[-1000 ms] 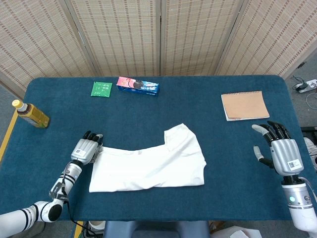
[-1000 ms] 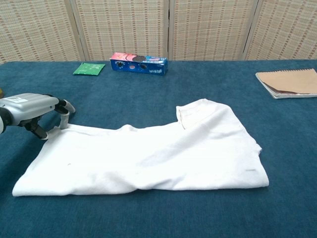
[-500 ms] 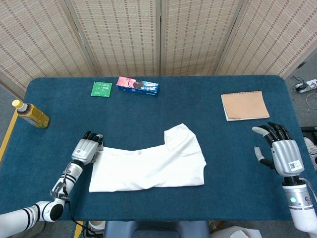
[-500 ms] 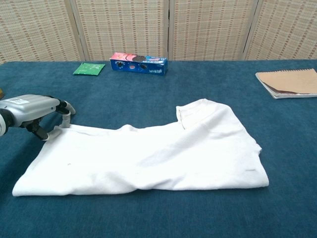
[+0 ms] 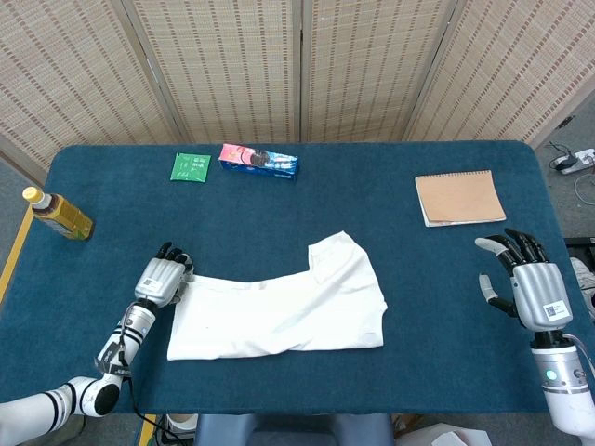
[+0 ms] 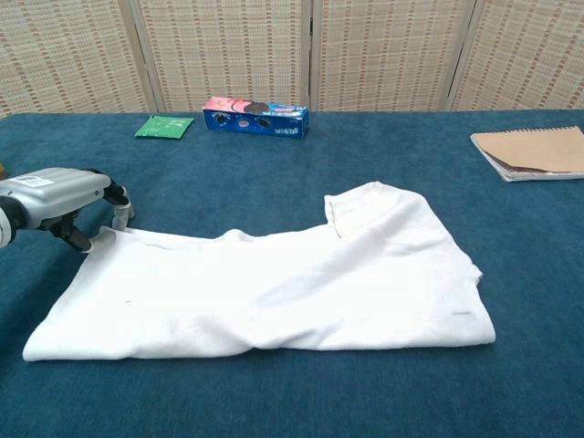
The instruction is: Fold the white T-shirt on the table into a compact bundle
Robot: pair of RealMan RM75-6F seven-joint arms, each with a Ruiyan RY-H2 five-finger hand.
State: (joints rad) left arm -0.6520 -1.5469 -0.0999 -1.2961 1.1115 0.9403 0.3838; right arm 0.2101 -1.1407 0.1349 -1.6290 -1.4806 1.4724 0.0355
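The white T-shirt (image 5: 279, 311) lies flat, folded lengthwise into a wide band, in the near middle of the blue table (image 5: 372, 186); in the chest view the T-shirt (image 6: 274, 283) fills the centre. My left hand (image 5: 160, 279) sits at its far-left corner, palm down. In the chest view the left hand (image 6: 59, 193) has curled fingers, their fingertips (image 6: 119, 214) right at that corner; whether the cloth is pinched is unclear. My right hand (image 5: 528, 286) hovers near the table's right edge, fingers spread, holding nothing, well away from the shirt.
A tan notebook (image 5: 459, 197) lies at the right. A blue snack box (image 5: 259, 161) and a green packet (image 5: 191, 166) sit along the far edge. A bottle (image 5: 58, 214) lies at the far left.
My left hand has shifted slightly left and back at the shirt's corner. My right hand has drifted a little toward the near edge. The shirt looks unchanged.
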